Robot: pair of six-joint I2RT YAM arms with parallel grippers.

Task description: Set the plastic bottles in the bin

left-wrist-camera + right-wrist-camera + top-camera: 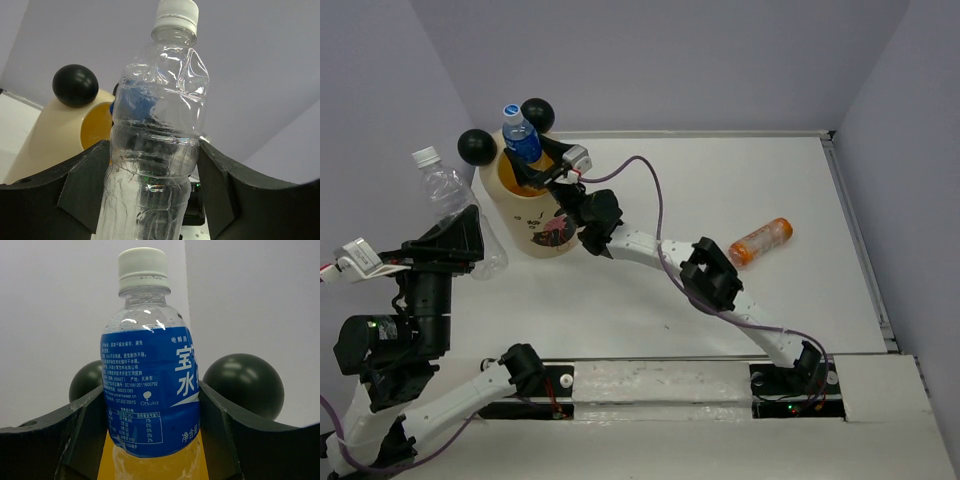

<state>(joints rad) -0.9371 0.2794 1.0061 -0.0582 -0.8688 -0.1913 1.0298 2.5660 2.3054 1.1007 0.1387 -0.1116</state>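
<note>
- Bin (515, 218): cream-yellow cylinder standing upright at the far left of the bench (720, 180). Two black ball ears (477, 148) sit on its rim and its mouth faces up to receive items.
- Blue-label bottle (150, 390): upright, white cap on top, its lower half down in the bin's mouth between the ears. It is clamped at the waist by the right tool (544, 174), whose jaws press both sides of the label. Judged to be held vertical so it drops straight in on release.
- Clear crinkled bottle (160, 125): cap up and tilted, gripped round the middle by the left tool (465, 235). It is raised off the bench just left of the bin, probably waiting until the mouth is free.
- Orange bottle (761, 241): lying on its side on the bench, well apart to the right, not yet collected.
- Bin interior: an orange-yellow tone shows below the blue label; contents cannot be told.
</note>
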